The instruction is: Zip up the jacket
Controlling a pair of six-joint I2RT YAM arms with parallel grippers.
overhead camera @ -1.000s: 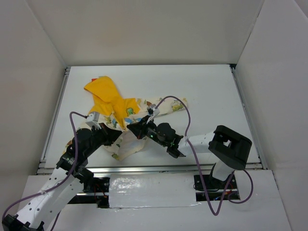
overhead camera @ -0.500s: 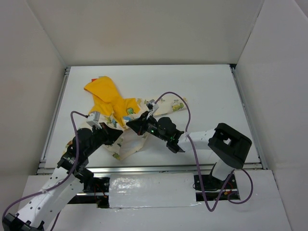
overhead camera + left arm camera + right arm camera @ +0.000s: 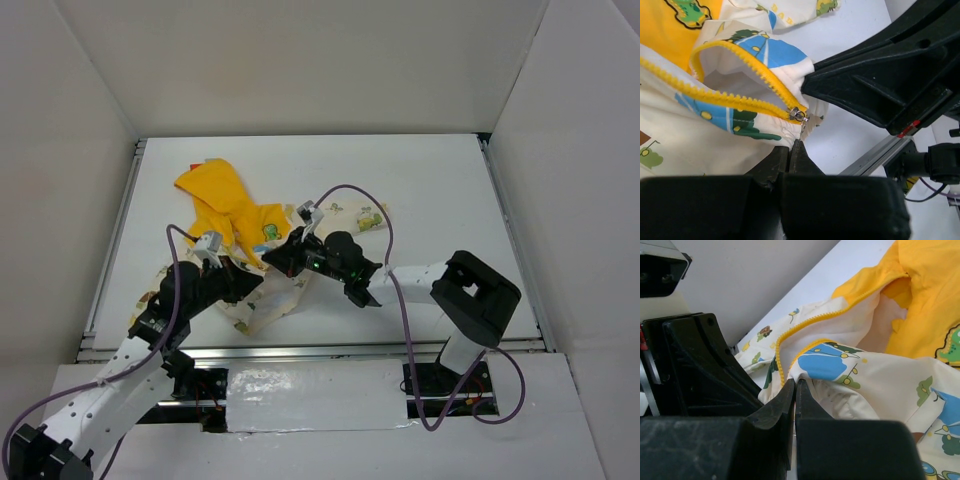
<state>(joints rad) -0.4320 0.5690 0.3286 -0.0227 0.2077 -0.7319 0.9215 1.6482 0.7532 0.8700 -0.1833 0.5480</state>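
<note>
The jacket (image 3: pixel 228 210) lies crumpled at the table's near left, with its yellow hood at the far end and its dinosaur-print body (image 3: pixel 262 305) nearer. My left gripper (image 3: pixel 250 283) is shut on the jacket's bottom hem (image 3: pixel 785 136). It grips just below the metal zipper slider (image 3: pixel 799 115), which sits at the bottom of the open yellow teeth. My right gripper (image 3: pixel 284 262) is shut on a fold of the cream fabric (image 3: pixel 826 371) beside the zipper's edge. The two grippers are almost touching. In the left wrist view the right gripper's black body (image 3: pixel 880 80) fills the upper right.
White walls close in the table on three sides. A metal rail (image 3: pixel 300 349) runs along the near edge and another (image 3: pixel 112 235) along the left side. A purple cable (image 3: pixel 372 215) loops over the right arm. One sleeve (image 3: pixel 358 214) lies spread to the right.
My left gripper has moved slightly right and down with the hem, closing on the right gripper. My right gripper has turned slightly but hardly shifted. The jacket's lower part has hardly changed.
</note>
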